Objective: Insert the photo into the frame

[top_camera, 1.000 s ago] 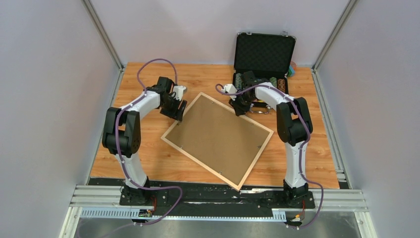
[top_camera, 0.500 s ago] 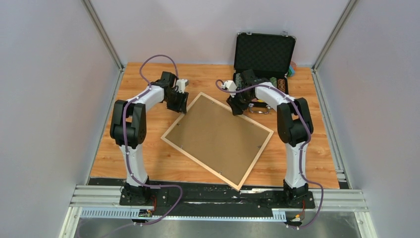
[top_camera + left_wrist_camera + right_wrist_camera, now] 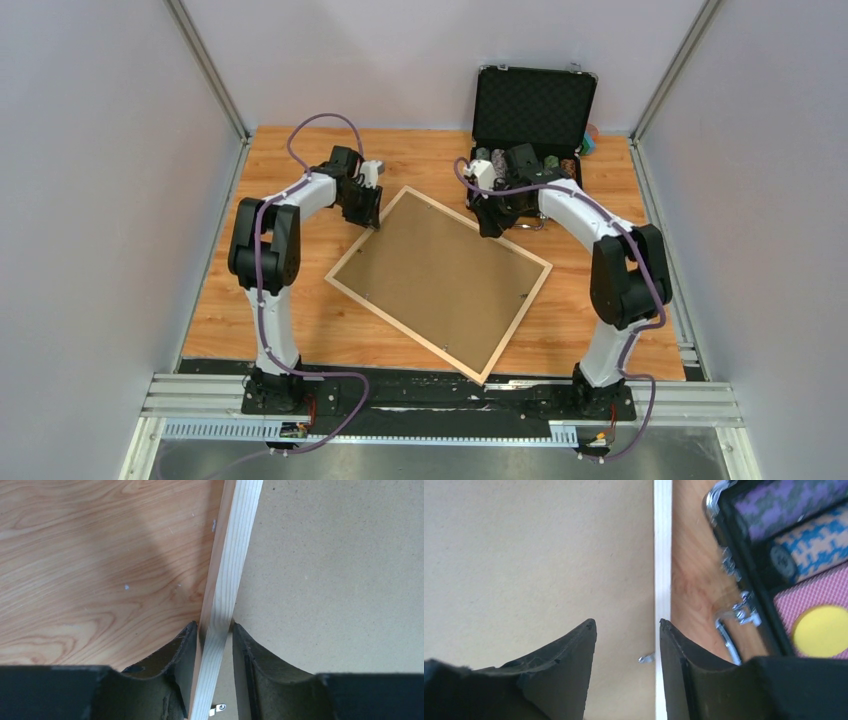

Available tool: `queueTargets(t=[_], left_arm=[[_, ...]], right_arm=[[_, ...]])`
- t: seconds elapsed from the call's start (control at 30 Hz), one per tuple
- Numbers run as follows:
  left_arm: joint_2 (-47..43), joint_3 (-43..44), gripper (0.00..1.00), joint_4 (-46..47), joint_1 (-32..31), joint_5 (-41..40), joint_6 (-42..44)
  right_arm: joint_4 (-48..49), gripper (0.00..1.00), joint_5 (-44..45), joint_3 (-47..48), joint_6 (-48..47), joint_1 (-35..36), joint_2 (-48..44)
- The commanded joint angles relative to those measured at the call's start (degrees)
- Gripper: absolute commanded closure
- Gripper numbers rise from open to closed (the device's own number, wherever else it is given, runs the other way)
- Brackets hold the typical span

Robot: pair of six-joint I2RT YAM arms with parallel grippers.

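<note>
Frame: large thin light-wood rectangular picture frame (image 3: 231,555), flat on the wooden surface (image 3: 290,320) with its back up; a plain brown backing board (image 3: 440,275) fills it.
Long axis: diagonal, running from far left to near right; one corner points toward the arm bases.
Left end effector (image 3: 216,630): astride the short left rail near the far corner, with a finger on each side, closing but not yet gripping the rail.
Right end effector (image 3: 628,622): above the long far rail, jaws apart and holding nothing; one finger is over the board and the other at the rail, just beside the open black case (image 3: 533,105).
Key relation: the frame lies between the arms, each arm at its own rail; neither has hold yet.
Photo: not in view; whether it lies under the board cannot be told.
</note>
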Motion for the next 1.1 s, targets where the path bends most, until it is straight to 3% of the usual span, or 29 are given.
queueTargets(t=[0.0,0.2,0.43,0.73,1.07], left_arm=[[0.69,1.58,0.61,2.8,-0.29,1.22,-2.01],[0.56,0.19,0.74,4.49,-0.24,0.06,-4.08],[-2.77,-5.21,1.0,7.01,1.83,-2.57,-6.83],[-8.87,-14.93,1.0,8.14,8.66,-2.81,-9.58],[-12.92,-21.99,1.0,4.02,12.81,-1.2,-15.04]], right_arm=[[2.45,0.51,0.83,-5.69,5.96,-1.24,-8.16],[3.37,0.51,2.65,-14.71,8.64,-2.0,-18.02],[3.92,0.49,2.39,-23.61,13.23,-4.71,-26.32],[5.3,0.45,-1.97,-29.05,15.97,-5.71,-29.88],[7.1,0.42,-6.72,-26.39,20.0,-10.85,-22.39]])
